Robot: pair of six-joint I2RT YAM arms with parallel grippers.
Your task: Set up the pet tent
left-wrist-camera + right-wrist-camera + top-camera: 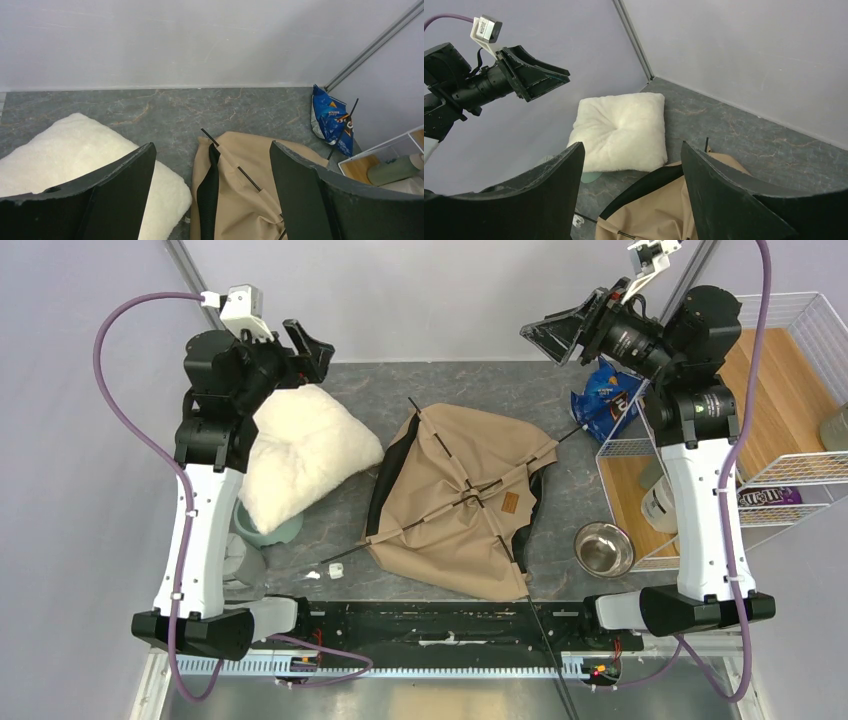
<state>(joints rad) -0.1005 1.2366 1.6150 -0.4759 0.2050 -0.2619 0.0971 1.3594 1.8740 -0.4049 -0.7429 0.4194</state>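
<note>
On the table (400,390): pet tent (450,510), flat, below my jaws, not touching.
Left jaws: apart, empty.
Right jaws: apart, empty.

Only "m&m's" reads, on a dark packet (770,497) in the wire basket (832,335) at three o'clock (the blue bag (603,400) has blurred print).

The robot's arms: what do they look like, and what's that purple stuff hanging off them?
The left arm and right arm are white shells between chunky black joints, on black bases. A purple cable loops along each, and a small white box sits at each wrist. The left gripper and right gripper have two broad matte-black fingers.
</note>
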